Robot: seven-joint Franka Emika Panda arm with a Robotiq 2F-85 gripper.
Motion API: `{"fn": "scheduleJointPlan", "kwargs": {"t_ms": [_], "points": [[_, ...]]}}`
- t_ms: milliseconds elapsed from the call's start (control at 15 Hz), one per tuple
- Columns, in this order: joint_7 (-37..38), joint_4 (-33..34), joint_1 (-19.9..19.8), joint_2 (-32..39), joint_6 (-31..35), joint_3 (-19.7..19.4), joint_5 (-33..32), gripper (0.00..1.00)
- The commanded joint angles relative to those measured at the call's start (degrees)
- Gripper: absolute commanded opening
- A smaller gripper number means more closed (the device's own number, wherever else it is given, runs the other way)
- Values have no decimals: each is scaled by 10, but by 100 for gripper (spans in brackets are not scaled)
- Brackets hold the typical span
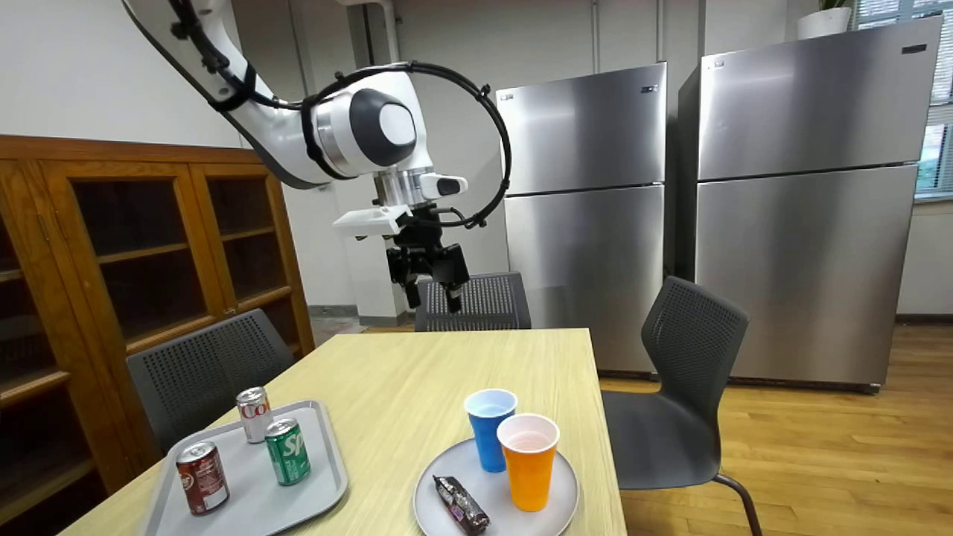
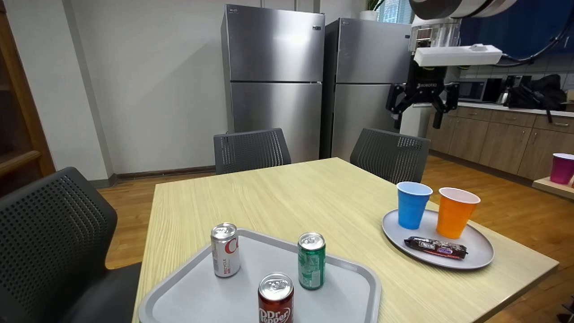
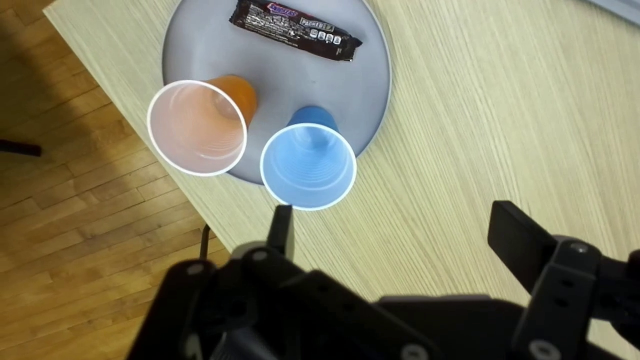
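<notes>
High over the table my black gripper (image 1: 434,301) (image 2: 417,124) (image 3: 394,212) hangs open, its fingers wide apart with nothing between them. A blue cup (image 1: 489,432) (image 2: 410,207) (image 3: 312,167) is nearest in the wrist view, where one fingertip overlaps its rim, though the gripper is well above it. Beside it stands an orange cup (image 1: 529,469) (image 2: 454,215) (image 3: 235,95). Both are upright on a round grey plate (image 1: 439,514) (image 2: 482,255) (image 3: 195,55), along with a dark wrapped Snickers bar (image 1: 460,506) (image 2: 435,247) (image 3: 295,29). The cups look empty inside.
A grey tray (image 1: 253,514) (image 2: 193,305) bears a silver can (image 1: 255,417) (image 2: 225,251), a green can (image 1: 288,452) (image 2: 311,262) and a dark red can (image 1: 202,480) (image 2: 276,300). Chairs (image 1: 689,387) (image 2: 390,154) surround the wooden table (image 1: 417,372) (image 2: 278,202). Two steel refrigerators (image 1: 588,253) stand behind.
</notes>
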Motion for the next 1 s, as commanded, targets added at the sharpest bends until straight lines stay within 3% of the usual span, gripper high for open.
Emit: {"fn": "scheduleJointPlan", "kwargs": {"t_ms": [0, 933], "points": [[14, 32, 9, 43, 8, -10, 6, 100], [13, 92, 17, 174, 49, -33, 29, 100]]}}
